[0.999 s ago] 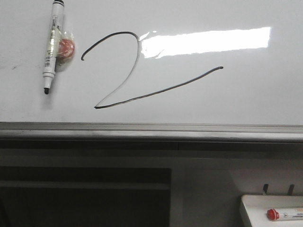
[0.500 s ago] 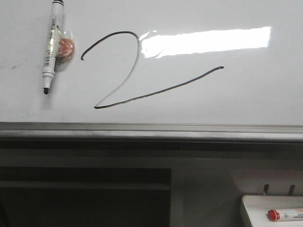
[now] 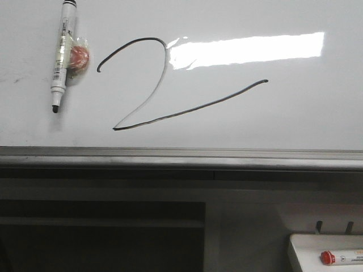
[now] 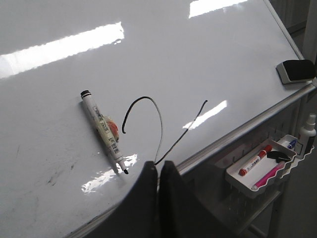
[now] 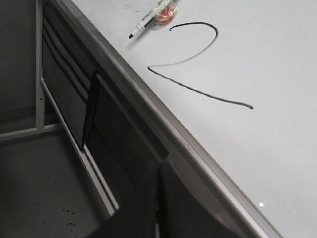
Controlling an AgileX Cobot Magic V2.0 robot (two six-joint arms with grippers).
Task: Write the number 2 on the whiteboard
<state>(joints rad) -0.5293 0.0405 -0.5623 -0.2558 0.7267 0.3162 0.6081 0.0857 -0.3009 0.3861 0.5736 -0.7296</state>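
Note:
A large thin black number 2 (image 3: 148, 90) is drawn on the glossy whiteboard (image 3: 283, 113), with a curved top and a long slanted tail. It also shows as the number 2 (image 4: 158, 124) in the left wrist view and the number 2 (image 5: 198, 59) in the right wrist view. A white marker (image 3: 61, 54) with a black tip lies on the board left of the numeral, an orange blob taped to it. My left gripper (image 4: 158, 166) is shut and empty, just below the board's lower edge. My right gripper (image 5: 159, 168) is shut, empty, off the board beside the grey edge.
The board's grey metal edge (image 3: 181, 157) runs across the front view. A white tray (image 3: 326, 255) at lower right holds a red-capped marker (image 3: 340, 258). In the left wrist view the tray (image 4: 262, 168) holds red and pink markers, and an eraser (image 4: 295, 71) sits at the board's far corner.

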